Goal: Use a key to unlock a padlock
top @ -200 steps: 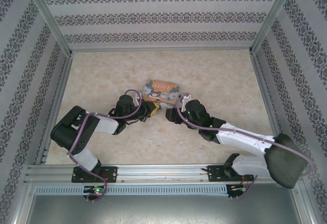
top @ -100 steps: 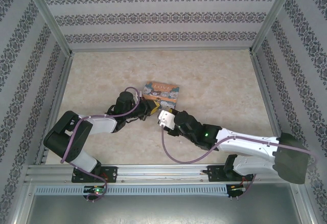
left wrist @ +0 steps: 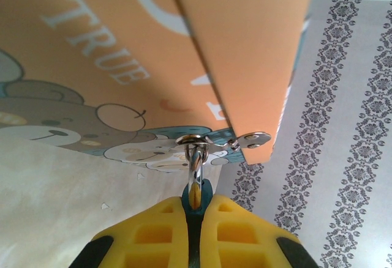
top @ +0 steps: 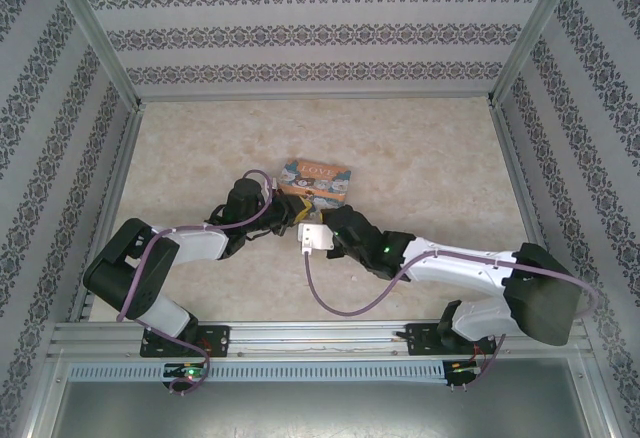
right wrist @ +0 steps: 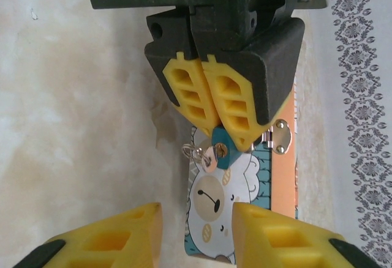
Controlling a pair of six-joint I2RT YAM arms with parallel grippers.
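The padlock [right wrist: 220,147] sits at the near side of the tin box [top: 315,180], about mid-bench [top: 420,148]. The left pincer [left wrist: 195,210] has its yellow pads [right wrist: 190,93] pressed together on the padlock's teal body. From the left wrist, the pale shackle [left wrist: 196,165] rises out of the pads and passes through the tin's metal hasp [left wrist: 202,139], so lock and tin are joined.

The right pincer [right wrist: 196,234] faces the left one head-on. Its two yellow fingers [right wrist: 269,240] are spread apart, holding nothing, near the padlock but clear of it. The padlock's end face points toward it, with a small silvery piece and ring [right wrist: 202,155] hanging there. I cannot tell whether that piece is a key seated in the lock. Below the padlock lies the tin's printed sheep face, behind the lock.
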